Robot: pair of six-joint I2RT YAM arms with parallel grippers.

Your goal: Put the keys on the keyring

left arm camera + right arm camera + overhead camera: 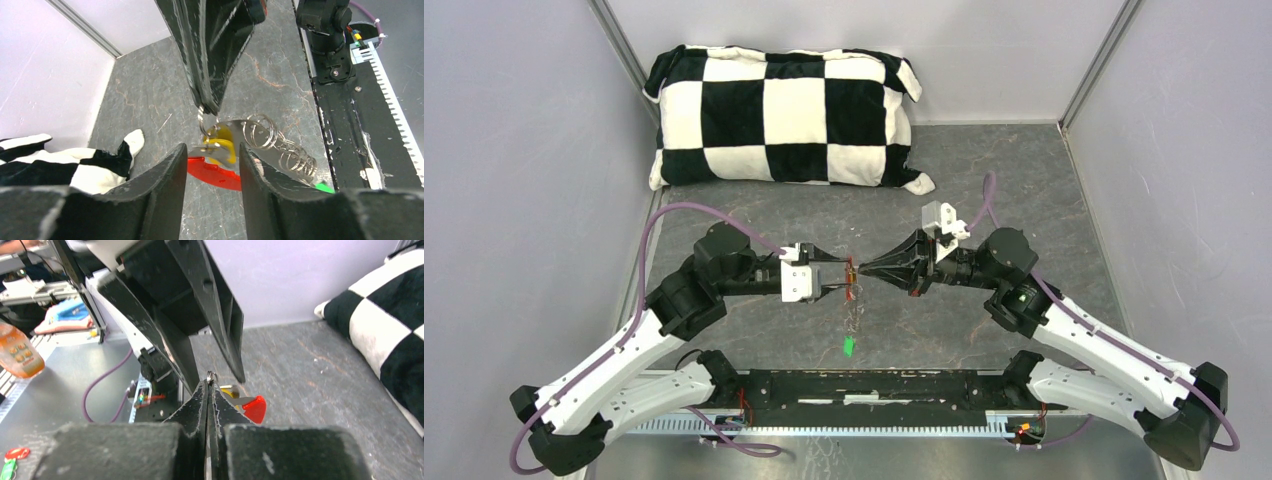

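Note:
The keyring hangs between my two grippers above the table's middle: a red tag (852,291) and a chain of thin metal rings (280,147) trailing down. My right gripper (864,272) is shut on a small ring (211,375) at the top of the keyring. The yellow-headed key (222,146) hangs at that ring beside the red tag (215,176). My left gripper (836,274) is open, its fingers (167,175) spread on either side of the yellow key and tag. I cannot tell whether they touch. The green-headed key (848,346) hangs at the bottom of the chain.
A black-and-white checked pillow (784,115) lies at the back left. The black base rail (874,390) runs along the near edge. Grey walls close in the left, right and back sides.

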